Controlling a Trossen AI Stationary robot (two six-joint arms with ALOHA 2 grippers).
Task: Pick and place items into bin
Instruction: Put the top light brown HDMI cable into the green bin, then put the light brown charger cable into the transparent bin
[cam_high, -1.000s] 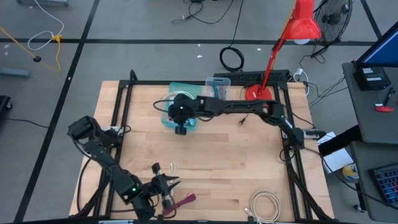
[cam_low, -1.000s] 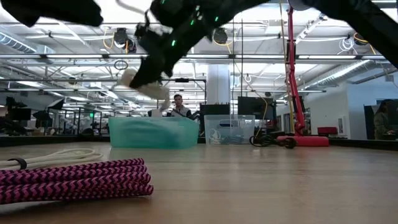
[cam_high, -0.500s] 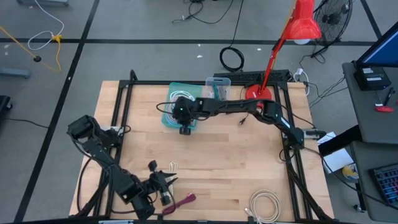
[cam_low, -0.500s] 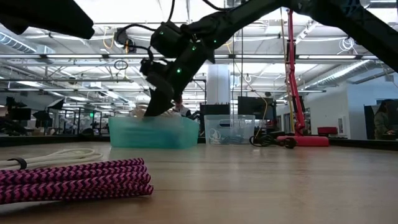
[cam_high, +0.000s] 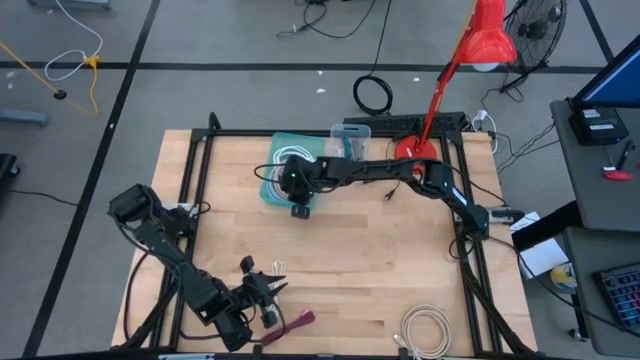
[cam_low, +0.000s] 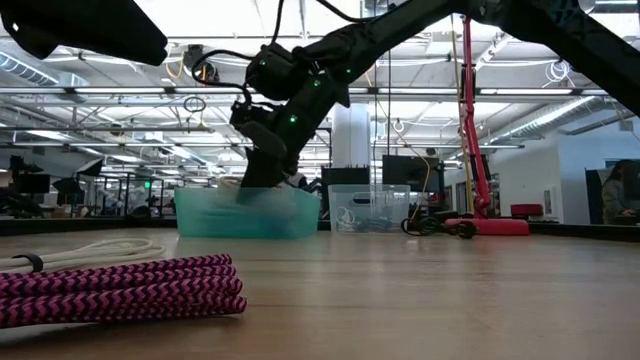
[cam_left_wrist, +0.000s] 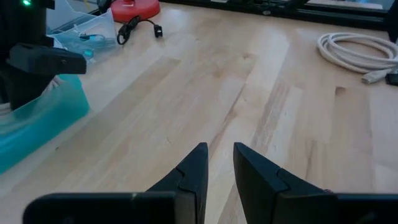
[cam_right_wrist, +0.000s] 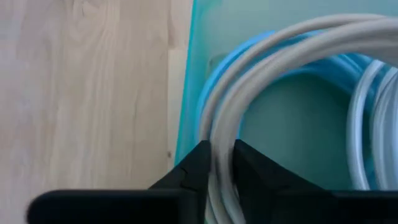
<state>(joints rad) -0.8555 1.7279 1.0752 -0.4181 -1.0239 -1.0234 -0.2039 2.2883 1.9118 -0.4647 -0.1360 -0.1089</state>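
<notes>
A teal bin (cam_high: 268, 162) stands at the table's far middle; it also shows in the low view (cam_low: 250, 215). My right gripper (cam_high: 296, 192) reaches down into it, opening around a pale grey-white cable coil (cam_right_wrist: 280, 50). A light blue coil (cam_right_wrist: 249, 68) lies on the bin's floor beneath it. My left gripper (cam_left_wrist: 219, 152) hovers near the front edge, fingers almost together and empty. A maroon bundled cord (cam_high: 297, 321) lies flat beside it, a white coil (cam_high: 428, 328) at the front right, and a small cream bundle (cam_high: 278, 268) farther in. My right gripper is letting go of several strands of the pale coil (cam_right_wrist: 219, 134) between its two fingers, at one side of the loop. The fingers point down from above, across the strands. The rest of the loop spreads out inside the bin, over the light blue coil.
A clear plastic box (cam_high: 350, 135) stands right of the bin. A red lamp (cam_high: 470, 45) with its base (cam_high: 408, 150) and black cord stands at the far right. A black frame (cam_high: 200, 170) borders the table. Bare wood lies between the bin and the front items.
My right gripper has gone down from well above the bin into it, carrying the pale coil, which now lies within the bin walls. The gripper is now opening to let it go.
</notes>
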